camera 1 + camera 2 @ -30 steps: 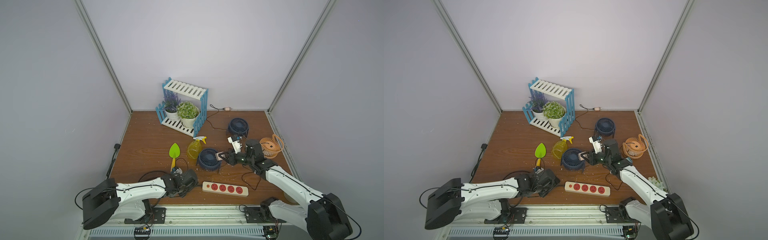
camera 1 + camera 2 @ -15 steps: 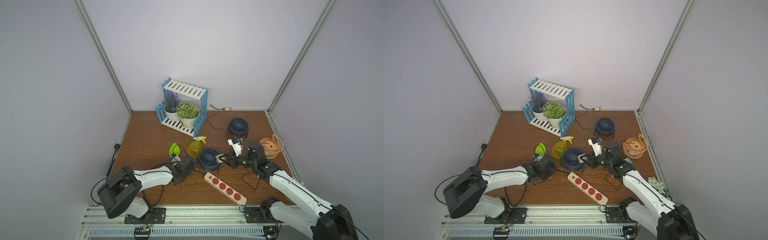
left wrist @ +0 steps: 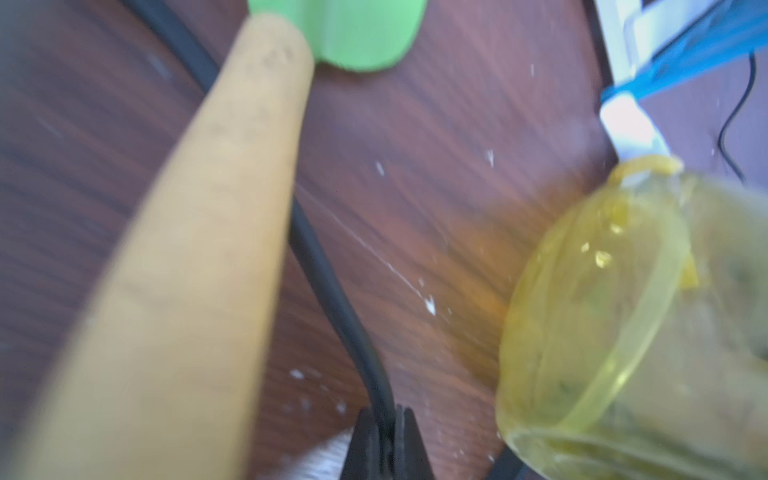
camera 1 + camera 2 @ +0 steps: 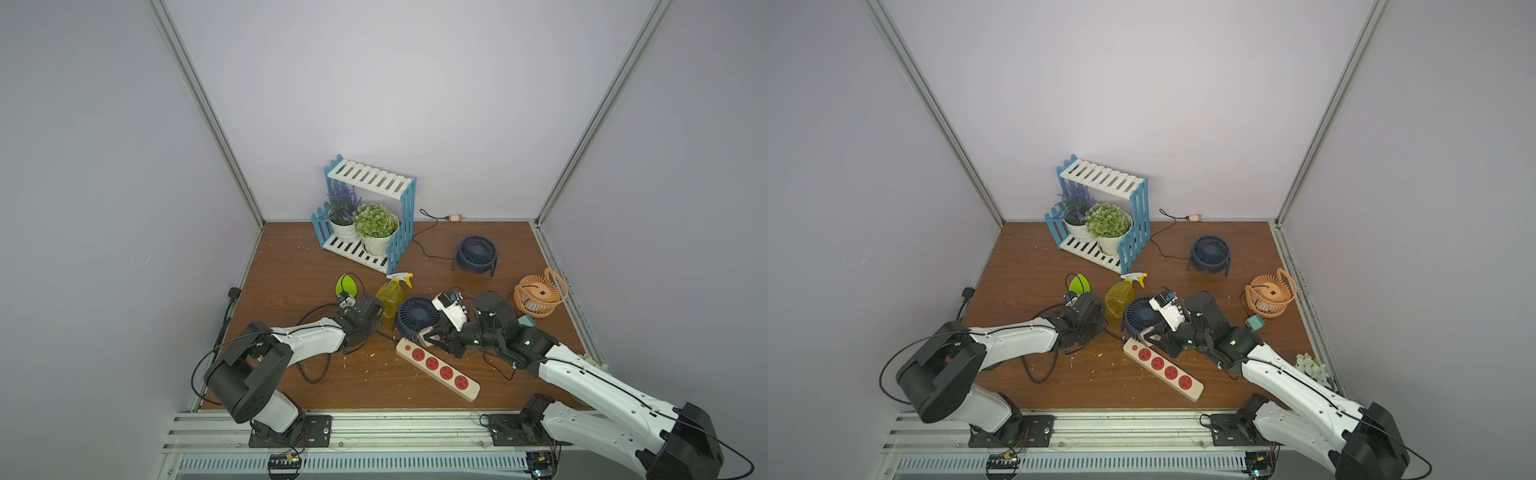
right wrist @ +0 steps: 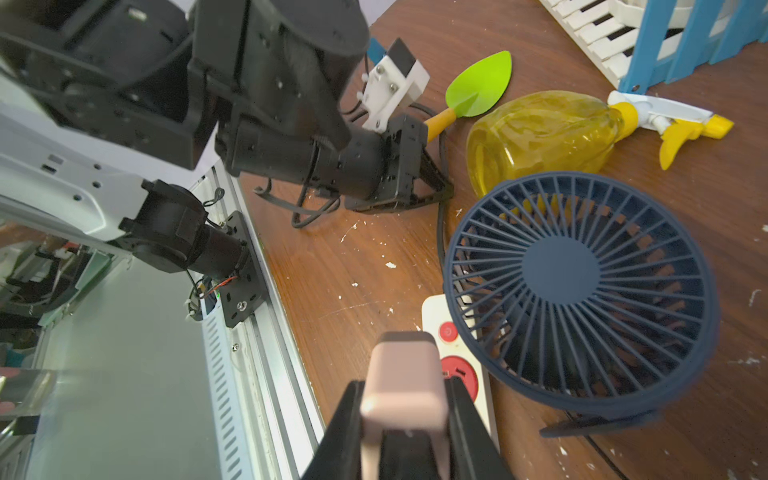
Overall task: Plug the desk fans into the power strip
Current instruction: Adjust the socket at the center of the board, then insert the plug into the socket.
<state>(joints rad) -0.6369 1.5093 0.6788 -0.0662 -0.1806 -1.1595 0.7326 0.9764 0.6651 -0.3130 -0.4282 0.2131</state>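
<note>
The cream power strip [image 4: 436, 368] [image 4: 1163, 365] lies diagonally on the wooden floor, its button end by the dark blue desk fan [image 4: 417, 318] [image 5: 582, 291]. My right gripper [image 4: 428, 334] [image 5: 405, 390] is shut on a pale pink plug [image 5: 401, 365], which hangs just over the strip's [image 5: 457, 361] button end and first red socket. My left gripper [image 4: 376, 328] [image 3: 384, 419] is shut on the strip's black cord [image 3: 332, 282], low on the floor beside the yellow spray bottle [image 3: 623, 311].
A green trowel with a wooden handle [image 4: 347, 284] lies behind the left gripper. A second blue fan [image 4: 476, 253] and an orange fan [image 4: 540, 293] stand at the back right. A blue-and-white plant shelf [image 4: 365, 220] is at the back. A teal block [image 4: 1254, 322] sits by the right arm.
My left gripper moved from the strip's front-left end back toward the spray bottle and shut on the cord. The strip swung from level to diagonal. The right gripper shifted slightly toward the strip, plug still held.
</note>
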